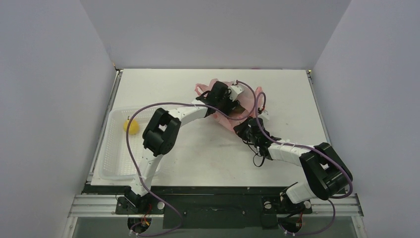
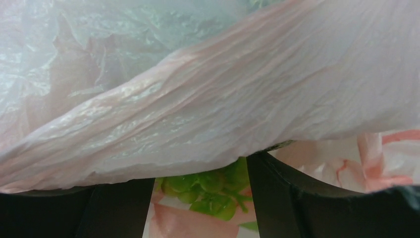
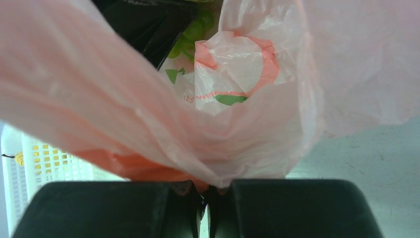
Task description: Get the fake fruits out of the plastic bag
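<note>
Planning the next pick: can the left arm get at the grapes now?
Probably yes: the grapes sit between the spread left fingers; the bag film drapes above, not between, and the right fingers pinch it.

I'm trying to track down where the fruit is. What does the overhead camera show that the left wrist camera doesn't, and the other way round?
Only the overhead view shows the yellow fruit, lying in the clear tray outside the pink plastic bag. Only the left wrist view shows the green grape bunch, which sits under the draped film between the open jaws of the left gripper. Both views show the bag's crinkled pink film.
</note>
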